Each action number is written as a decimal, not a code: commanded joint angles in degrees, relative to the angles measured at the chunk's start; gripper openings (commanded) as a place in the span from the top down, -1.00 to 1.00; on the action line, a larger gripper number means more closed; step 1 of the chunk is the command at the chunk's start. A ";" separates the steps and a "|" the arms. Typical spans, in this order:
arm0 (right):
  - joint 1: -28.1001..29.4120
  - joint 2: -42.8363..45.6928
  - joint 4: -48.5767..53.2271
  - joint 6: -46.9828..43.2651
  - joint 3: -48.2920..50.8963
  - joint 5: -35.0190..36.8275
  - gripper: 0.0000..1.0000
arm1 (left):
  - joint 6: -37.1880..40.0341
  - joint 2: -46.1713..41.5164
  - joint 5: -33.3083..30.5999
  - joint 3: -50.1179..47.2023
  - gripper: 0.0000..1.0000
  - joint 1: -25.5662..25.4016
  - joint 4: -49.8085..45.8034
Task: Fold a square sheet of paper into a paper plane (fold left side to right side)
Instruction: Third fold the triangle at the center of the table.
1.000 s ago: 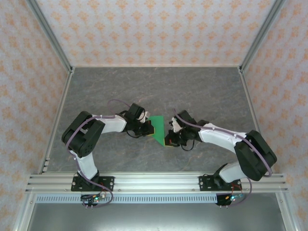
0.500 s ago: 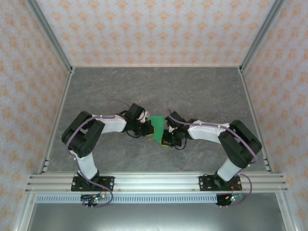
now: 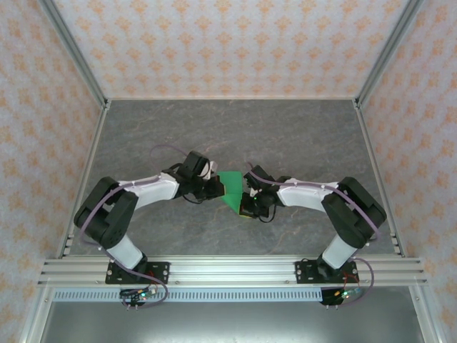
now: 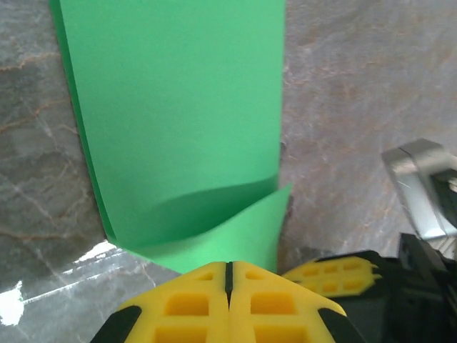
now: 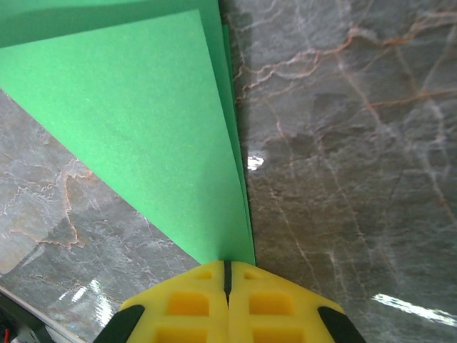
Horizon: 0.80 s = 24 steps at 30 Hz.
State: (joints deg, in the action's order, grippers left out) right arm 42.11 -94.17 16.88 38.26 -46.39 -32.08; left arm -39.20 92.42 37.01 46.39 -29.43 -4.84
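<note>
The square sheet of paper [image 3: 230, 187] is bright green and lies folded into an angular, pointed shape on the grey marble table [image 3: 300, 136], between the two arms. My left gripper [image 3: 216, 189] is shut, its yellow tips down at the paper's left edge. In the left wrist view the paper [image 4: 178, 107] runs away from the closed gripper [image 4: 228, 266], with one flap curling up just ahead of it. My right gripper [image 3: 246, 205] is shut too, and in the right wrist view its tips [image 5: 228, 263] rest on the paper's [image 5: 143, 107] narrow near corner. One of its yellow fingers [image 4: 332, 275] shows beside the left gripper.
Patterned walls with metal posts [image 3: 78, 64] close the table on three sides. An aluminium rail [image 3: 228, 270] carrying both arm bases runs along the near edge. Open table lies behind the paper and out to either side.
The right arm lowered its gripper onto the paper's near corner. The left arm then raised its gripper a little. Both grippers stayed shut.
</note>
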 commanded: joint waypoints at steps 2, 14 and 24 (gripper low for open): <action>0.26 -3.21 6.79 -1.19 1.71 6.35 1.00 | -1.67 -2.00 1.07 -3.10 0.97 -2.09 1.88; 0.26 -3.88 7.70 -2.13 0.95 6.65 1.00 | -5.67 3.09 2.01 -1.55 0.99 -7.72 9.44; 0.26 -4.22 8.09 -2.58 0.89 6.53 1.00 | -6.29 7.87 3.26 -0.50 1.00 -8.98 11.96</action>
State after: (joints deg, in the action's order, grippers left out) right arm 42.26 -94.78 18.04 36.56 -47.27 -31.83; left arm -45.04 99.59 39.20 44.21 -37.89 4.84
